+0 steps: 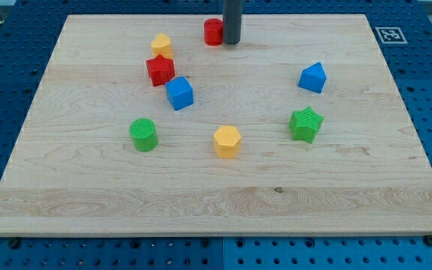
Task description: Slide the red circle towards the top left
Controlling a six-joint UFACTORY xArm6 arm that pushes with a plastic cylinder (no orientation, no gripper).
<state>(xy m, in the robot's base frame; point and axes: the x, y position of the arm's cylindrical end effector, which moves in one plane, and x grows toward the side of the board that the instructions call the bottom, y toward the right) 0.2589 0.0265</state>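
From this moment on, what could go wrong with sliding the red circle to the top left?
1. The red circle already sits near the board's top edge; a push angled upward could tip it off.
2. My tip touches its right side, so an off-centre push may let it slip past the tip.
3. The yellow block lies to its left; a low push could knock it into the red star.

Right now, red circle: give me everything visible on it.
The red circle is a short, upright cylinder of plain red, plastic-looking material with a flat round top. It stands on the wooden board near the view's top edge, a little left of centre. My tip is right against its right side, apparently touching. No other block touches it; the closest, the yellow block, sits apart to its left. Its right edge is partly hidden by the rod.
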